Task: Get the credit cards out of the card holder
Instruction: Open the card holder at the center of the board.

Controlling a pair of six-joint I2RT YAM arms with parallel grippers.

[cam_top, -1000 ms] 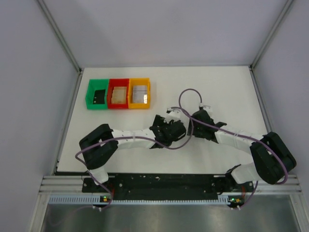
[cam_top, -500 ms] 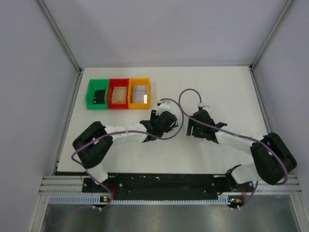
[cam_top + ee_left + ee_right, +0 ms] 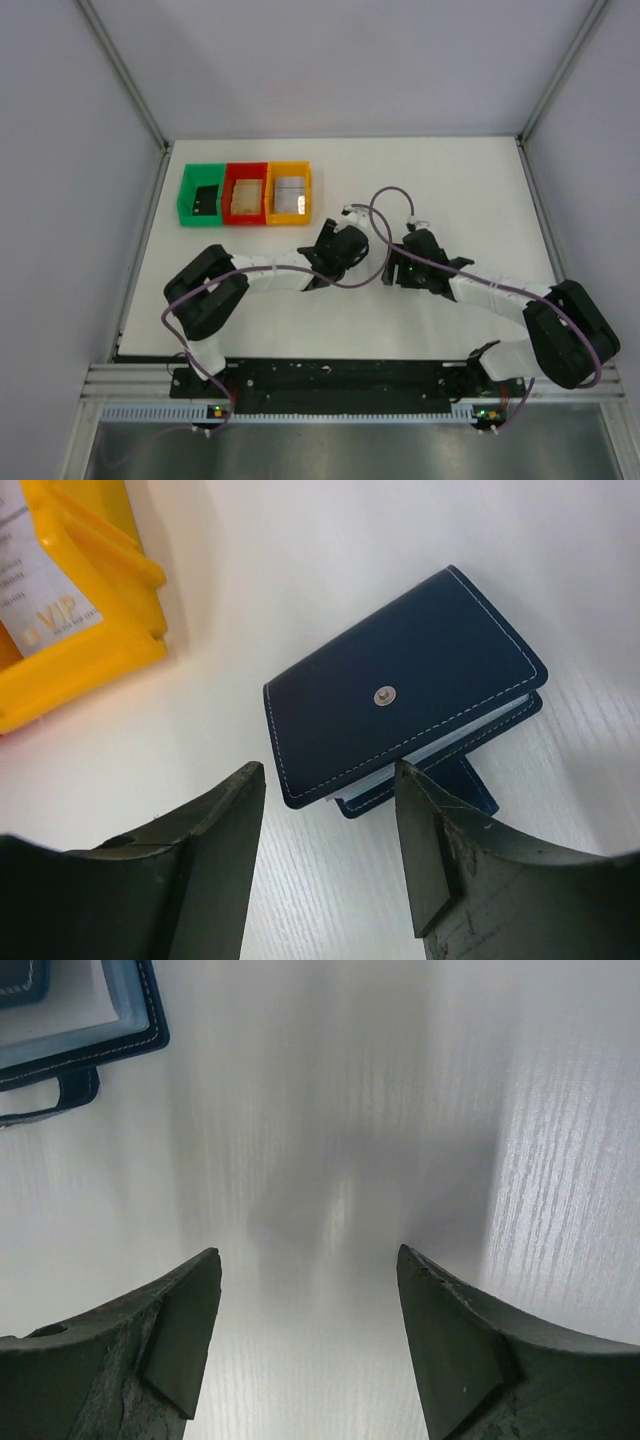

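The card holder (image 3: 405,685) is a dark blue wallet lying folded shut on the white table, snap stud up, its tab (image 3: 475,785) sticking out beneath. Pale card edges (image 3: 440,742) show between its covers. My left gripper (image 3: 330,780) is open and empty, just short of the holder's near corner. My right gripper (image 3: 308,1260) is open and empty over bare table, with the holder's corner (image 3: 90,1040) at its far left. In the top view the left gripper (image 3: 345,240) and right gripper (image 3: 395,268) sit close together mid-table, and the holder is hidden under them.
Green (image 3: 201,196), red (image 3: 245,194) and orange (image 3: 288,193) bins stand in a row at the back left. The orange bin (image 3: 70,660), holding a pale card marked VIP (image 3: 50,620), is just left of the holder. Purple cables loop over both wrists.
My left gripper has swung back and left toward the orange bin, and its elbow has shifted. The right gripper has barely moved.
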